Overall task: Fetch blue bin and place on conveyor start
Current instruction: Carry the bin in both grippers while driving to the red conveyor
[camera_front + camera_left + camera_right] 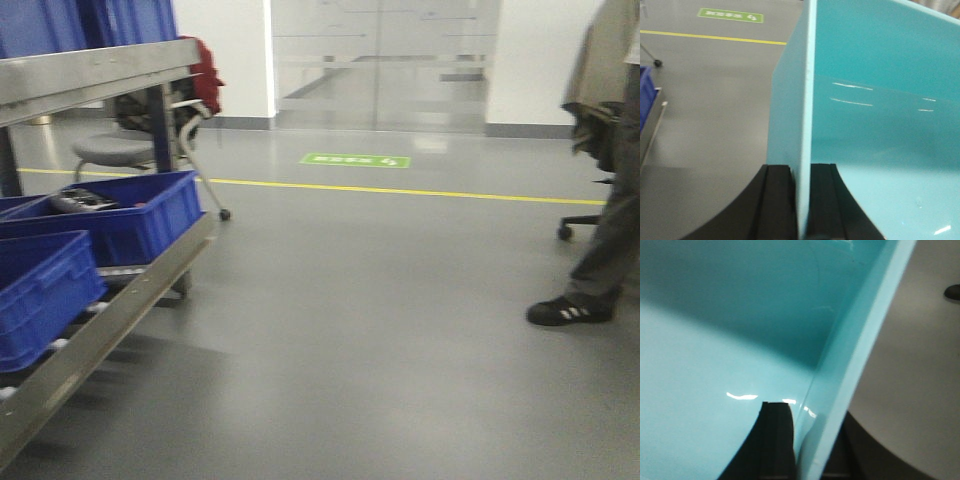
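On the front camera I see a steel roller rack (130, 295) at the left edge carrying dark blue crates (120, 215). Grey floor runs out ahead, crossed by a yellow line (400, 190) with a green floor sign (355, 160) just past it. A person's leg and black shoe (570, 310) stand at the right edge.

On the left wrist camera, the left gripper (804, 200) is clamped on a side wall of the blue bin (880, 125). One black finger presses the outer face and the other the inner face, with the wall upright between them. The tub's turquoise inside spreads to the gripper's right. To its left lies bare floor, so the bin is held above the ground.

On the right wrist camera, the right gripper (810, 455) pinches the opposite wall the same way. One finger is inside the tub and the other is outside. The bin's interior fills the space to the gripper's left, and floor lies to its right.
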`<state>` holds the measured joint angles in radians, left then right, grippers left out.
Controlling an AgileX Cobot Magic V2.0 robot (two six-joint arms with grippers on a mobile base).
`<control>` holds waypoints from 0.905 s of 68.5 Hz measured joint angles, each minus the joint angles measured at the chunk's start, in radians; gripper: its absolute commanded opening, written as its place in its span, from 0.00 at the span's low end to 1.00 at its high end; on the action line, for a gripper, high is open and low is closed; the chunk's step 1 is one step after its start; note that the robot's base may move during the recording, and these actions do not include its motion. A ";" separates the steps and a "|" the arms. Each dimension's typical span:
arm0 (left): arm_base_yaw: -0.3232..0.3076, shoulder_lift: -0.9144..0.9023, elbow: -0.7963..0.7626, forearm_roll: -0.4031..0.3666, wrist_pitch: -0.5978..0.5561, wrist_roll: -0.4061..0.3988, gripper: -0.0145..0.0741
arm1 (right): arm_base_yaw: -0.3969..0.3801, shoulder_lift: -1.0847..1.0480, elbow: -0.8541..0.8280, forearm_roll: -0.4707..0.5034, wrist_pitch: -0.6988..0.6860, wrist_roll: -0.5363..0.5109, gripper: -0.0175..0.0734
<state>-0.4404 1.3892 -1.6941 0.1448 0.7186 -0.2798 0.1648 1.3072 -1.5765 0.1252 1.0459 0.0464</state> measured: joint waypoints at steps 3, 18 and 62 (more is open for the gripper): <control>0.000 0.000 0.000 0.000 0.000 0.000 0.04 | 0.000 0.000 0.000 0.000 0.000 0.000 0.03; 0.000 0.000 0.000 0.000 -0.003 0.000 0.04 | 0.000 0.000 0.000 0.000 0.000 0.002 0.03; 0.000 0.000 0.000 0.000 -0.003 0.000 0.04 | 0.000 -0.001 0.000 0.000 0.002 0.002 0.03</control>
<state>-0.4404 1.3892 -1.6941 0.1448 0.7160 -0.2798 0.1648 1.3065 -1.5765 0.1252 1.0479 0.0483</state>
